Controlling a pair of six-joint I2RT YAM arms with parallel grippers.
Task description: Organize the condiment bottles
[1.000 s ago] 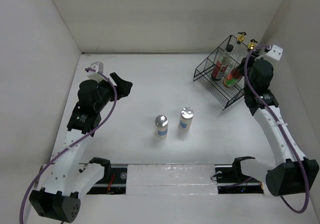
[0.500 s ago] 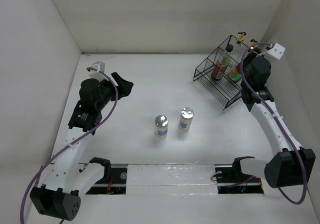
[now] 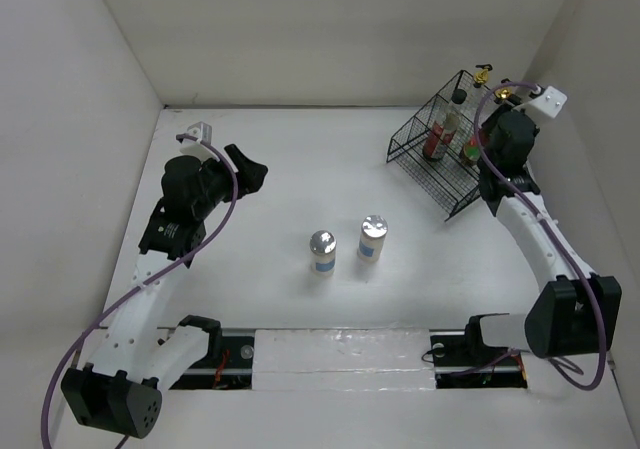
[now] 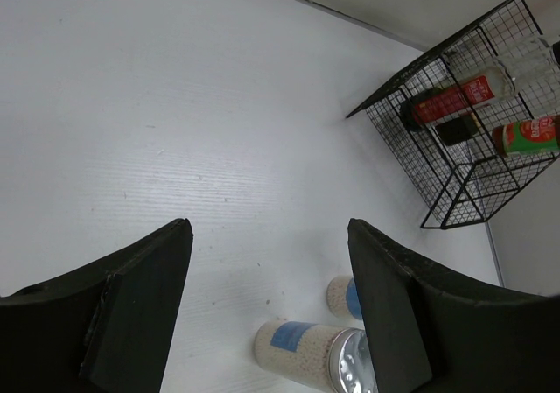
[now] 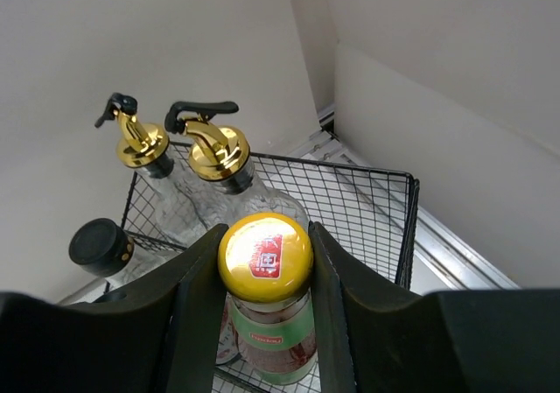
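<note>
Two silver-topped, blue-labelled shakers [image 3: 322, 252] [image 3: 372, 237] stand mid-table; they also show in the left wrist view [image 4: 302, 349] [image 4: 343, 297]. My right gripper [image 3: 478, 147] [image 5: 265, 260] is shut on the yellow-capped sauce bottle [image 5: 265, 255] [image 3: 470, 153], held upright inside the black wire basket [image 3: 415, 129]. Two gold-spouted glass cruets [image 5: 144, 148] [image 5: 214, 152] stand behind it in the basket. A black-capped bottle with red contents [image 3: 436, 141] [image 5: 98, 242] is in the basket too. My left gripper [image 3: 250, 169] [image 4: 267, 231] is open and empty above the left of the table.
The basket's wire rim [image 5: 385, 176] [image 4: 420, 60] sits at the back right, close to the right wall [image 5: 437, 104]. White walls enclose the table on the left, back and right. The arm bases and a rail [image 3: 340, 354] run along the near edge.
My right gripper has swung the sauce bottle from a tilt to upright and further into the basket. The left arm has hardly moved.
</note>
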